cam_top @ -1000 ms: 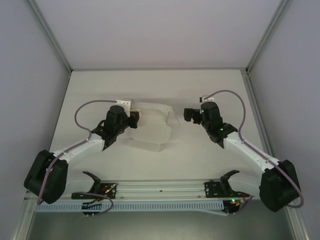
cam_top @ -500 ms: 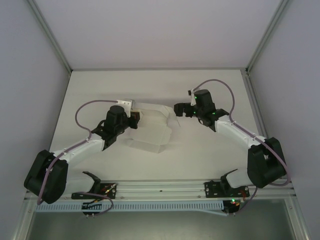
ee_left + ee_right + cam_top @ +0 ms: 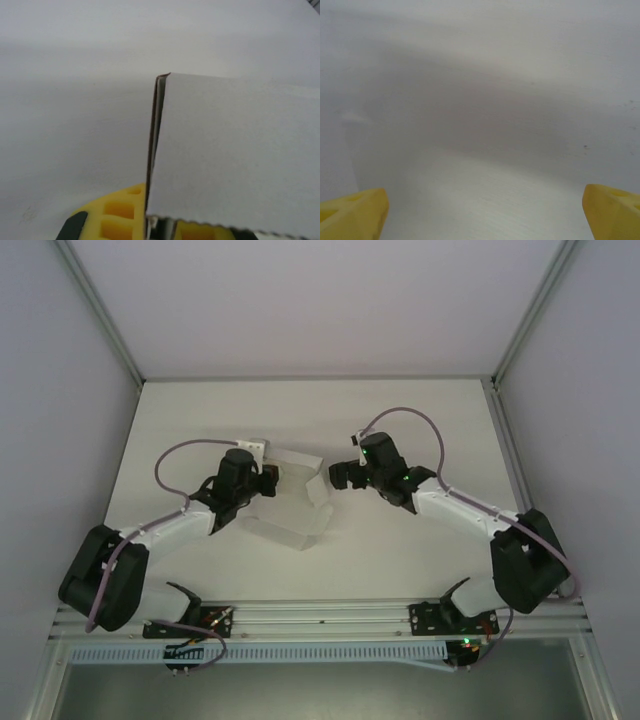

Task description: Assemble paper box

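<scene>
Grips the half-folded paper box [image 3: 295, 508] mid-way across the bench [image 3: 200, 420] in the clamped left end effector [image 3: 268, 478], right end effector [image 3: 334, 477] spread wide just beside it; risks crumpling thin board or yanking it loose on a hard shove.

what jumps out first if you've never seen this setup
A half-folded white paper box is at the middle of the table, its left edge pinched in the shut left gripper. From the right, the right gripper faces it wide open, close to its right side.
</scene>
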